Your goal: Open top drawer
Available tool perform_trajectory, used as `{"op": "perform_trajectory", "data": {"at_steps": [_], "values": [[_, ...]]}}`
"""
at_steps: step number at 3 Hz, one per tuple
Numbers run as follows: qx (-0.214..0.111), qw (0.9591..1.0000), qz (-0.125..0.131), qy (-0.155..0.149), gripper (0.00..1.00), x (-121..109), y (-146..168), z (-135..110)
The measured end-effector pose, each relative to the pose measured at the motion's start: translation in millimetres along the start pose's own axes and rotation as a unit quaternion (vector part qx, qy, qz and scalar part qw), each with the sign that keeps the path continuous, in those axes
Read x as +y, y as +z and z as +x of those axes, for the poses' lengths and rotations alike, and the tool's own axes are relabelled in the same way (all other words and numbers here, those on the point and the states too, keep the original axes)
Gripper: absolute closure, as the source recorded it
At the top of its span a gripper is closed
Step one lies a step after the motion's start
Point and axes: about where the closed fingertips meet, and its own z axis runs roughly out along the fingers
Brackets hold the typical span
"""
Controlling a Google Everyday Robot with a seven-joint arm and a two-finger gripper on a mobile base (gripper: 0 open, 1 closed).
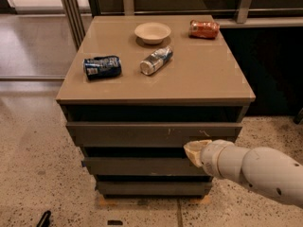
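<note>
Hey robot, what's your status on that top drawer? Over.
Gripper at lower edge of top drawer, right of centre. Drawer not visibly pulled out. Nothing blocking its front.

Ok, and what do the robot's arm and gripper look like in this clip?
The arm is smooth off-white, made of rounded, tube-like segments with a ring seam at the wrist and a small dark dot further back. No cables or lettering show. The gripper is a cream-yellow tip, sitting at the lower edge of the top drawer, right of centre.
</note>
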Motion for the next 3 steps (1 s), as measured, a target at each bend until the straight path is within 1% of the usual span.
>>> {"op": "perform_trajectory", "data": {"at_steps": [1,2,3], "values": [[-0.019,0.9996,0.018,-0.009,1.0,-8,18,-20],[-0.032,0.9986,0.034,-0.024,1.0,-18,24,-40],[-0.022,0.9986,0.034,-0.035,1.0,-13,21,-39]]}}
